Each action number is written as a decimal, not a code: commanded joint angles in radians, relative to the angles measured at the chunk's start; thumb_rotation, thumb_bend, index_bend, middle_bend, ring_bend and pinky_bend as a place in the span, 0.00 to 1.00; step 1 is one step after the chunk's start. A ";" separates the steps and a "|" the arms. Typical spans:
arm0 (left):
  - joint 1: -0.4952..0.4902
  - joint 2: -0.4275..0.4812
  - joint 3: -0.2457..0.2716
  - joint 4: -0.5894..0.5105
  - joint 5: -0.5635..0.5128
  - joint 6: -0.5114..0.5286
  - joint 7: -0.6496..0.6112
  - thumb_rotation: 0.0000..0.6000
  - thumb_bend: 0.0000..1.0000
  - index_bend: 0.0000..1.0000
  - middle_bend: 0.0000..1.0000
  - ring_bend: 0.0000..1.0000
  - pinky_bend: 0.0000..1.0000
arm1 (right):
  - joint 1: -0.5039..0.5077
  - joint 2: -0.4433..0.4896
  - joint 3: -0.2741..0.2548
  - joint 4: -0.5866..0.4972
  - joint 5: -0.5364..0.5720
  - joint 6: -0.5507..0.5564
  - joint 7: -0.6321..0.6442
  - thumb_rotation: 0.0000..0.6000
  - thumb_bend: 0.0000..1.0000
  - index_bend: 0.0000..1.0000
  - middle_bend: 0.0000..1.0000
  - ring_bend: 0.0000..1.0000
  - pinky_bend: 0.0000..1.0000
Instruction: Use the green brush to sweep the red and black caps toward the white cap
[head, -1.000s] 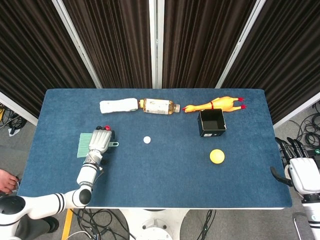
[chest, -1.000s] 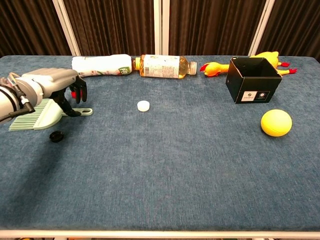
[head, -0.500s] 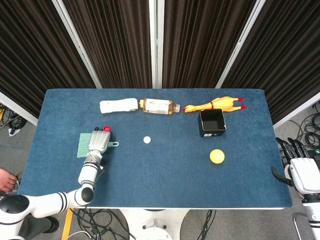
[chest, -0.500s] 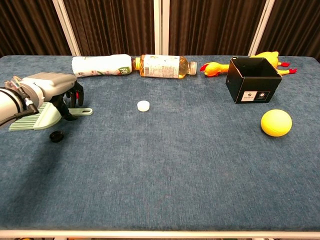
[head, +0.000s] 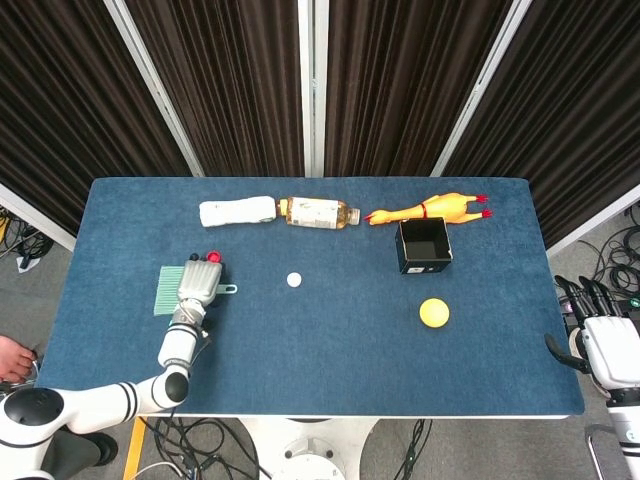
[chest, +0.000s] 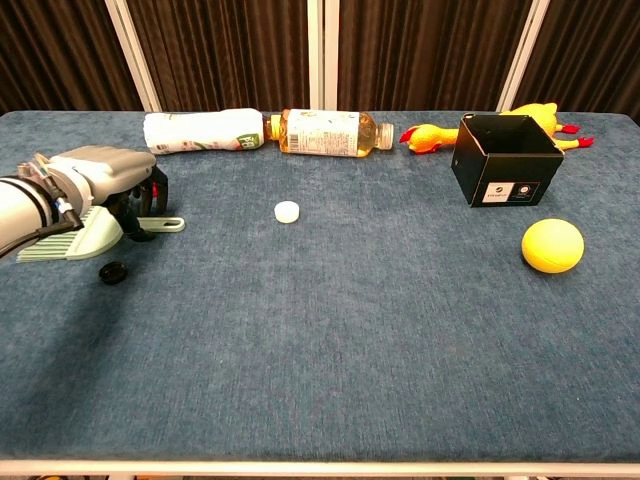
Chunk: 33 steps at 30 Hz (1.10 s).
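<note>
Left hand (chest: 105, 178): I have it lowered over the pale green plastic brush (chest: 75, 235), palm down, dark fingers (chest: 135, 222) curled around the brush's neck where the handle begins. Whether they truly clamp it I cannot tell from either view. In the head view the same hand (head: 198, 285) covers the brush's middle, the bristle end (head: 165, 290) showing on its outer side and the handle tip with its hanging loop (head: 230, 289) poking out on its inner side.

Small red bottle cap (head: 213, 257): just beyond my left hand's fingertips, at its far side; mostly hidden in the chest view.

Small black bottle cap (chest: 112, 271): on the blue cloth-covered desk (chest: 330, 340), just nearer than the left hand, close beside the brush head.

Small white bottle cap (chest: 287, 210): well apart from the left hand, toward the desk's middle.

Right hand (head: 603, 335): off the desk's right edge, fingers spread, holding nothing.

Far from both hands, along the back edge: a lying white-labelled bottle (chest: 203, 131), a lying amber drink bottle (chest: 325, 132), a yellow rubber chicken (head: 428, 210). Nearer, an open black box (chest: 503, 160) and a yellow ball (chest: 552, 245).
</note>
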 joint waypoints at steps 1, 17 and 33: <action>-0.002 -0.002 0.004 0.006 -0.008 -0.009 0.008 1.00 0.27 0.43 0.47 0.29 0.18 | -0.001 0.000 -0.001 0.000 -0.002 0.001 0.003 1.00 0.24 0.03 0.14 0.00 0.02; 0.060 0.098 0.011 -0.070 0.254 -0.020 -0.261 1.00 0.40 0.54 0.63 0.43 0.18 | -0.016 0.011 0.000 -0.015 -0.013 0.033 -0.003 1.00 0.24 0.03 0.15 0.00 0.02; 0.028 0.228 0.063 0.184 0.838 -0.049 -1.078 1.00 0.41 0.54 0.62 0.43 0.26 | -0.029 0.014 -0.005 -0.038 -0.029 0.058 -0.024 1.00 0.24 0.03 0.16 0.00 0.02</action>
